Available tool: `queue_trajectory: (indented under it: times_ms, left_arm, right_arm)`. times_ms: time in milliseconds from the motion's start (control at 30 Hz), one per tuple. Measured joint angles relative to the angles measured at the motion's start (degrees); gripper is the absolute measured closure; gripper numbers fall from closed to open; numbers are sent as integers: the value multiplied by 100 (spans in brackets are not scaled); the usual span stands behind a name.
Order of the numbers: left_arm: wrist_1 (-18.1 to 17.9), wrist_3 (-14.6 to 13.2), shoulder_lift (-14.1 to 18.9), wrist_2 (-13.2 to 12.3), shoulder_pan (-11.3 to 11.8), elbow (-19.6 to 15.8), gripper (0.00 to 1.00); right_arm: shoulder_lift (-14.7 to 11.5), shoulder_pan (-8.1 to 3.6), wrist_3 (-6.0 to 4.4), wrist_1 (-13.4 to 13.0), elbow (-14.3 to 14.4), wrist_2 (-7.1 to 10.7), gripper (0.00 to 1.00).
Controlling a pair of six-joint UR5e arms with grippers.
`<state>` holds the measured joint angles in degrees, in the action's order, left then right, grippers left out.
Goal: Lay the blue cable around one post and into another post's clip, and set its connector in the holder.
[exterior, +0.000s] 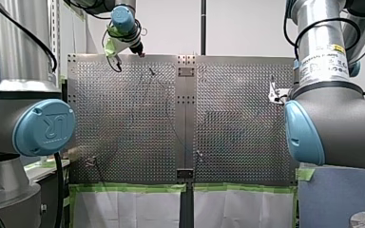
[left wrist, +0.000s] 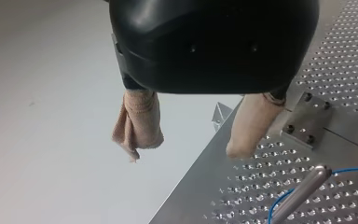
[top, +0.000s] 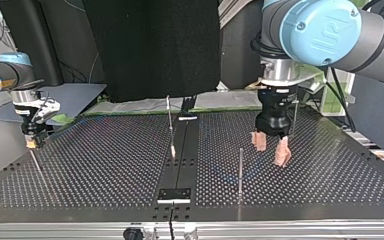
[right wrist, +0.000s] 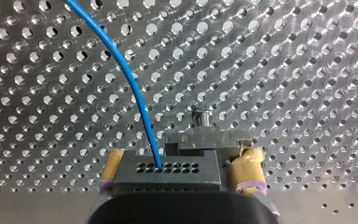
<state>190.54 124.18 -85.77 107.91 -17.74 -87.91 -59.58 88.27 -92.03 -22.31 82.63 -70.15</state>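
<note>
Across the front view spreads the perforated metal surface [exterior: 237, 123], with both arms working over it. My left arm [top: 330, 30] comes down large at the top view's right. My right arm [top: 5, 75] shows smaller at that view's left, close to the surface's side edge.

My left gripper [top: 271, 152] hangs high above the surface. Its body is black, and its beige-padded fingers [left wrist: 140, 121] are spread well apart with nothing between them. My right gripper [right wrist: 177, 161] is down low at the surface, and its yellow-padded fingers [right wrist: 247, 168] are clamped on the connector [right wrist: 168, 173], one pad on each side.

Now the posts. A thin upright post [top: 240, 170] stands just beside my left gripper, on the side nearer the top view's camera. The left wrist view shows its rounded tip ahead of the fingers. A second, slimmer rod [top: 169, 117] leans a little near the dark middle strip.

Just ahead of the connector sits a small metal block [right wrist: 200, 142] with a bolt head behind it. The two look to be touching, but I can't tell whether the connector is seated in it. The connector itself is black, with a row of holes along its top.

The blue cable [right wrist: 121, 70] leaves one of those holes and arcs away over the surface. In the left wrist view it reaches the post and curls beside it. Whether it actually wraps the post, I can't tell.
</note>
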Motion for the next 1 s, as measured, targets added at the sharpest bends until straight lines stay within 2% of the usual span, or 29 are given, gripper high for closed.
queue_trajectory:
  times_ms: [400, 1000]
  left_arm:
    - [-7, -614, -2, -108, -4, 4, 0]
    - [1, -1518, -11, -116, -8, -1, 0]
  right_arm:
    - [0, 0, 0, 0, 0, 0, 0]
    - [0, 0, 0, 0, 0, 0, 0]
